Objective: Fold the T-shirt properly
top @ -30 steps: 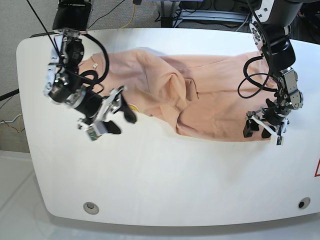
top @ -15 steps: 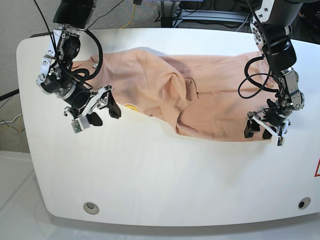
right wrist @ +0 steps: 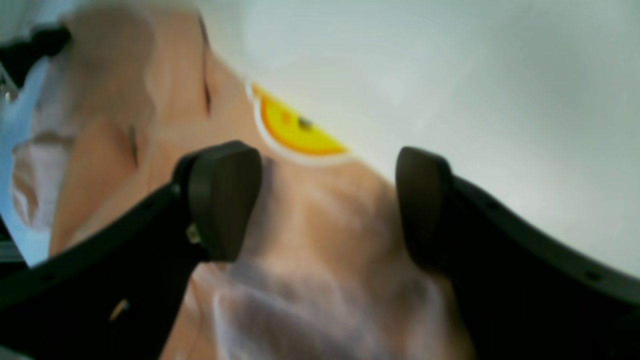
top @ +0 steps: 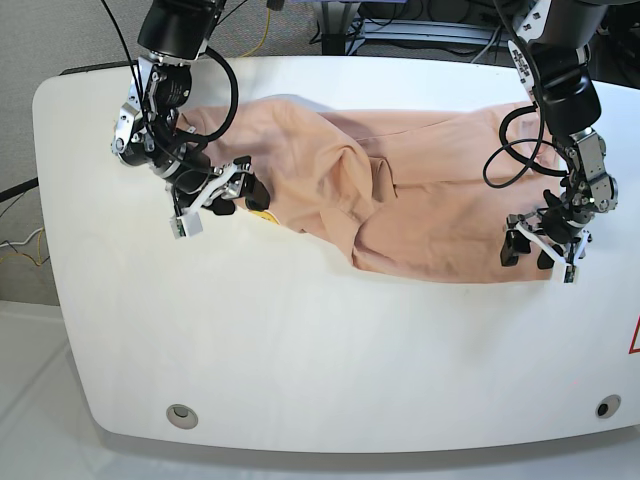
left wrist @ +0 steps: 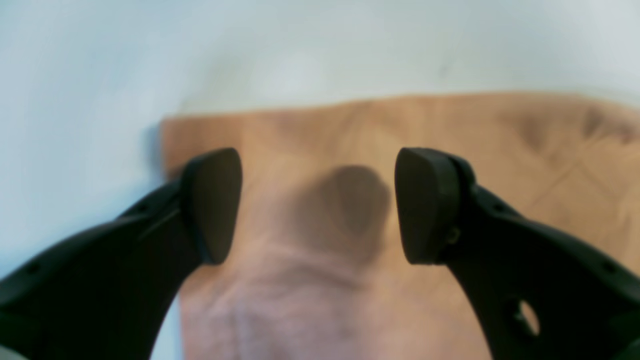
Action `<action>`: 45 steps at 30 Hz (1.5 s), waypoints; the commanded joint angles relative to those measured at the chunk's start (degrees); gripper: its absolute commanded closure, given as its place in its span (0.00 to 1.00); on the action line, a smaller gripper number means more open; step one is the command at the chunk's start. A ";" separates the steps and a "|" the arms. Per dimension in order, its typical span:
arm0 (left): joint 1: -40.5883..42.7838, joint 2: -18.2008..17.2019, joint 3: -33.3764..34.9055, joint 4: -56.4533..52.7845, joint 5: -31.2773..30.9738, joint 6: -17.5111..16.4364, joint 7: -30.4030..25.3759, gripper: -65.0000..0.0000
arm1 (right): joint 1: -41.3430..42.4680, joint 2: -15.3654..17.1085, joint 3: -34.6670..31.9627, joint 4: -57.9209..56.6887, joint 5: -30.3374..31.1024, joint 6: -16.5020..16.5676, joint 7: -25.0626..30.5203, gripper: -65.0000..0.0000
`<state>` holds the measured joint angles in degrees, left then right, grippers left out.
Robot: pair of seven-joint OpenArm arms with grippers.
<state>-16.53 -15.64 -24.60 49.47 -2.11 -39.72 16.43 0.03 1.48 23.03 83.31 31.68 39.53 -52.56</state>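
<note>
The peach T-shirt (top: 400,190) lies wrinkled across the far half of the white table, bunched in folds near its middle. Its small yellow mark (top: 264,214) shows at the front left edge, and up close in the right wrist view (right wrist: 295,127). My right gripper (top: 228,195) is open at that edge, its jaws straddling the fabric (right wrist: 325,200) beside the mark. At the shirt's front right corner my left gripper (top: 540,255) stands open. In the left wrist view its jaws (left wrist: 317,205) span that corner of the T-shirt (left wrist: 450,130), clamping nothing.
The white table (top: 330,340) has round fittings near its front corners (top: 181,413) (top: 601,407) and a red mark at the right edge (top: 634,338). Black cables hang from both arms, and more cables and equipment lie beyond the far edge.
My right arm has swung back and inward from the bare table to the shirt's edge by the yellow mark, its jaws spreading a little. The left gripper has shifted slightly to the right.
</note>
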 commanded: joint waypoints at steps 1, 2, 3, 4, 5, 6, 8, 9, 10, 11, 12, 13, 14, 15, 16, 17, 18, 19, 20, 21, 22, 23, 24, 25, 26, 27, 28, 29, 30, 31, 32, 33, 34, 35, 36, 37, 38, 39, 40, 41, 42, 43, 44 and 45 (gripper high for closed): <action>-1.11 -0.84 -0.10 1.35 -0.72 -0.28 -1.22 0.30 | 1.36 0.98 0.05 -0.33 1.74 0.47 1.58 0.33; -1.04 -0.62 0.03 1.35 -0.71 -0.28 -1.28 0.30 | 1.81 1.42 -0.05 -1.15 1.95 0.47 1.78 0.33; -0.96 -0.40 0.16 1.35 -0.69 -0.28 -1.35 0.30 | 2.25 1.86 -0.15 -1.98 2.15 0.47 1.97 0.33; -0.91 -0.38 0.16 1.36 -0.67 -0.28 -1.37 0.30 | 2.18 1.93 -0.22 -2.16 2.40 0.47 1.89 0.33; -0.85 -0.36 0.16 1.37 -0.65 -0.28 -1.39 0.30 | 2.10 2.01 -0.30 -2.34 2.65 0.47 1.80 0.33; -0.81 -0.34 0.17 1.39 -0.62 -0.28 -1.36 0.30 | 2.02 2.08 -0.40 -2.46 2.85 0.47 1.68 0.33; -0.75 -0.29 0.16 1.38 -0.59 -0.28 -1.37 0.30 | 1.84 2.14 -0.52 -2.69 3.28 0.47 1.40 0.33; -0.72 -0.26 0.14 1.36 -0.59 -0.28 -1.41 0.30 | 1.74 2.15 -0.52 -2.81 3.51 0.47 1.25 0.33; -0.72 -0.26 0.12 1.33 -0.57 -0.28 -1.44 0.30 | 1.63 2.13 -0.53 -2.88 3.70 0.47 0.95 0.33; -0.71 -0.26 0.09 1.29 -0.55 -0.28 -1.48 0.30 | 1.52 2.11 -0.53 -2.94 3.89 0.47 0.66 0.33; -0.76 -0.12 0.06 0.95 -0.64 -0.28 -1.47 0.30 | 1.09 2.32 -0.35 -2.41 4.63 0.47 0.04 0.33; -0.81 0.01 0.02 0.61 -0.73 -0.28 -1.46 0.30 | 0.65 2.54 -0.17 -1.88 5.37 0.47 -0.58 0.34; -0.79 0.02 -0.04 0.63 -0.72 -0.28 -1.47 0.30 | 0.60 2.58 -0.16 -1.89 5.65 0.47 -0.90 0.34; -0.78 0.03 -0.10 0.64 -0.72 -0.28 -1.49 0.30 | 0.55 2.63 -0.14 -1.89 5.93 0.47 -1.21 0.34; -0.77 0.05 -0.14 0.67 -0.74 -0.28 -1.53 0.30 | 0.45 2.70 -0.07 -1.80 6.14 0.47 -1.47 0.34; -0.76 0.06 -0.17 0.69 -0.75 -0.28 -1.58 0.30 | 0.35 2.77 0.00 -1.70 6.35 0.47 -1.73 0.34; -0.75 0.06 -0.12 0.73 -0.76 -0.28 -1.60 0.30 | 0.28 2.85 -0.02 -1.76 6.34 0.47 -1.83 0.34; -0.74 0.06 -0.08 0.76 -0.76 -0.28 -1.63 0.30 | 0.21 2.93 -0.04 -1.82 6.33 0.47 -1.92 0.35; -0.74 0.08 -0.06 0.78 -0.75 -0.28 -1.64 0.30 | 0.11 3.07 -0.05 -1.82 6.27 0.47 -1.95 0.35; 0.93 3.37 0.20 -0.99 -0.66 0.03 -1.08 0.32 | -2.71 1.91 -0.56 -4.85 4.93 0.16 -2.17 0.34; 0.93 3.73 0.20 -0.99 -0.66 0.03 -1.08 0.32 | -2.89 1.91 -0.56 -5.11 4.93 0.16 -2.17 0.34; 0.93 4.43 0.20 -1.08 -0.66 0.12 -1.08 0.33 | -3.07 1.91 -0.56 -5.55 4.93 0.16 -2.17 0.34; 0.93 4.78 0.20 -1.08 -0.57 0.12 -1.08 0.33 | -2.98 1.91 -0.56 -5.99 4.93 0.16 -2.17 0.34; 0.93 5.05 0.20 -1.08 -0.48 0.12 -1.08 0.33 | -2.98 1.91 -0.56 -6.34 4.93 0.16 -2.17 0.34; 0.93 5.22 0.20 -1.08 -0.48 0.12 -1.08 0.33 | -2.98 2.00 -0.56 -6.87 4.93 0.16 -2.17 0.34; 0.93 5.22 0.20 -1.08 -0.48 0.12 -1.08 0.33 | -2.98 2.00 -0.56 -7.31 4.93 0.16 -2.17 0.34; 0.93 5.31 0.20 -1.08 -0.48 0.12 -1.08 0.33 | -2.98 2.09 -0.56 -7.75 4.93 0.25 -2.17 0.34; 0.93 5.40 0.20 -1.08 -0.48 0.12 -1.08 0.33 | -2.98 2.09 -0.56 -8.19 4.93 0.34 -2.08 0.34; 0.93 5.40 0.20 -1.08 -0.48 0.12 -1.08 0.33 | -2.98 2.09 -0.56 -8.45 4.93 0.43 -1.99 0.34; 0.93 5.40 0.20 -1.08 -0.40 0.12 -1.08 0.33 | -2.98 2.09 -0.56 -8.63 4.93 0.43 -1.99 0.34; 0.93 5.40 0.20 -1.08 -0.40 0.12 -1.08 0.33 | -2.98 2.17 -0.56 -8.71 4.93 0.43 -1.99 0.34; 0.93 5.48 0.20 -1.08 -0.40 0.12 -1.08 0.33 | -2.98 2.17 -0.56 -8.71 4.93 0.43 -1.99 0.34; 0.93 5.48 0.20 -1.08 -0.40 0.12 -1.08 0.33 | -2.98 2.17 -0.56 -8.54 4.93 0.47 -1.99 0.34; 0.93 5.48 0.20 -1.08 -0.40 0.12 -1.08 0.33 | -2.98 2.17 -0.56 -8.19 4.93 0.47 -1.99 0.34; 0.93 5.48 0.20 -1.08 -0.40 0.12 -1.08 0.33 | -2.98 2.26 -0.56 -7.84 4.93 0.47 -1.99 0.34; 0.93 5.48 0.20 -1.08 -0.40 0.12 -1.08 0.33 | -2.98 2.26 -0.56 -7.48 4.93 0.47 -1.99 0.34; 0.93 5.48 0.20 -1.08 -0.40 0.12 -1.08 0.33 | -2.98 2.26 -0.56 -7.13 4.93 0.47 -1.99 0.34; 0.93 5.48 0.20 -1.08 -0.40 0.12 -1.08 0.33 | -2.98 2.26 -0.56 -6.69 4.93 0.47 -2.08 0.34; 0.84 5.48 0.20 -0.99 -0.40 0.12 -1.08 0.33 | -2.98 2.26 -0.56 -6.43 4.93 0.47 -2.08 0.34; 0.75 5.48 0.20 -0.99 -0.40 0.12 -1.08 0.33 | -2.98 2.26 -0.56 -5.99 4.93 0.47 -2.17 0.34; 0.75 5.48 0.20 -0.99 -0.40 0.12 -1.08 0.33 | -2.98 2.26 -0.56 -5.73 5.02 0.47 -2.17 0.34; 0.75 5.48 0.20 -0.90 -0.40 0.21 -1.08 0.33 | -2.98 2.26 -0.56 -5.46 5.02 0.43 -2.17 0.34; 0.75 5.48 0.20 -0.90 -0.40 0.21 -1.08 0.33 | -2.98 2.26 -0.56 -5.20 5.02 0.43 -2.17 0.34; 0.67 5.48 0.20 -0.90 -0.40 0.21 -1.08 0.33 | -2.98 2.26 -0.65 -5.02 5.02 0.43 -2.17 0.34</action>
<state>-15.42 -9.78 -24.38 48.49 -4.54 -40.53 12.12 -2.76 3.36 22.44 77.65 39.99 41.41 -51.88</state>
